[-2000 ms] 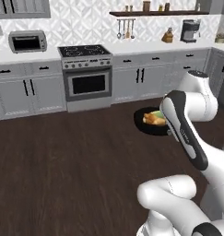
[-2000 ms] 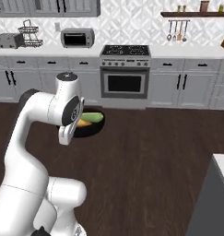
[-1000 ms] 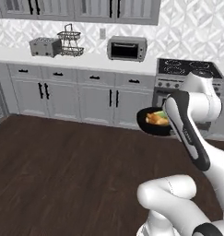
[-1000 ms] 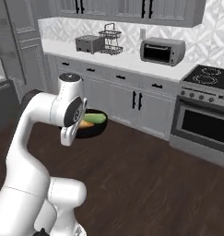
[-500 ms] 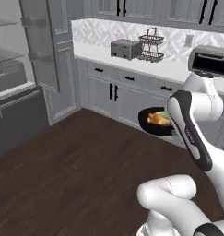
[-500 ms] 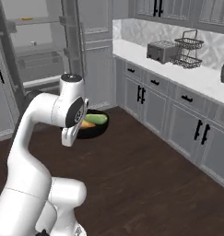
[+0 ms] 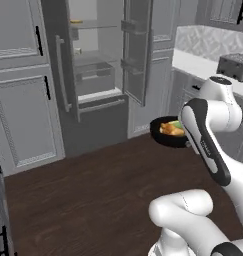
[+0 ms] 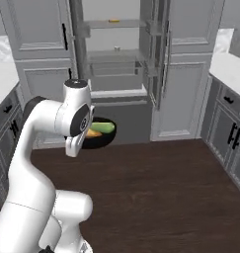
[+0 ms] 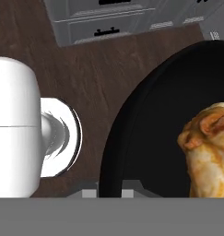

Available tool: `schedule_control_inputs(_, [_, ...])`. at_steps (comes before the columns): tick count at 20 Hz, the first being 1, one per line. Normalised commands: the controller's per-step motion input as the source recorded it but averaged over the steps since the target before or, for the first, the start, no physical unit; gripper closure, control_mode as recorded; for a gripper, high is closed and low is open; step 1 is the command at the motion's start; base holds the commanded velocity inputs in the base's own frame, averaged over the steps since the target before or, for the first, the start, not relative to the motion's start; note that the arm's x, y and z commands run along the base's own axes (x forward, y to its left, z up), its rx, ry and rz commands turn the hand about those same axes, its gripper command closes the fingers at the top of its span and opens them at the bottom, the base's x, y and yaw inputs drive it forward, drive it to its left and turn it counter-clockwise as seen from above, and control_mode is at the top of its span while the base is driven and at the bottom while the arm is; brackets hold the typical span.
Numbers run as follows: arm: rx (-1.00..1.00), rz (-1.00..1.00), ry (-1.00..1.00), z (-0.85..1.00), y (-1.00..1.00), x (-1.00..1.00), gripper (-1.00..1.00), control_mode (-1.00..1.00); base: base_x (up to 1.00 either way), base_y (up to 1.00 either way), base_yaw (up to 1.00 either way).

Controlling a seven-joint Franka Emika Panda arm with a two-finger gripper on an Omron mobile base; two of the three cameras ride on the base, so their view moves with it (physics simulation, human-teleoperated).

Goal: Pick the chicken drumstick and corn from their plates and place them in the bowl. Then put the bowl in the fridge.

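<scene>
Bowl aloft, fridge ahead

My gripper (image 9: pixel 109 192) is clamped on the bowl (image 7: pixel 165 136) rim, chicken drumstick (image 7: pixel 170 130) and corn (image 8: pixel 102 127) inside; tilt could spill them, or I clip the open fridge (image 7: pixel 95 70) door.

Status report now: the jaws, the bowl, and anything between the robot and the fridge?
Jaws shut on the bowl rim. Drumstick and corn inside it. Fridge ahead, doors open. Bare floor between.
</scene>
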Motion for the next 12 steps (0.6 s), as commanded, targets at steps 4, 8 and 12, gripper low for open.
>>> schedule_control_inputs(4, [0.0,0.0,0.0,0.0,0.0,0.0,1.0,1.0,1.0,-0.32,0.59])
schedule_control_inputs(8, [0.0,0.0,0.0,0.0,0.0,0.0,1.0,1.0,0.75,-0.8,0.27])
schedule_control_inputs(12, [0.0,0.0,0.0,0.0,0.0,0.0,1.0,1.0,0.61,-0.74,0.16])
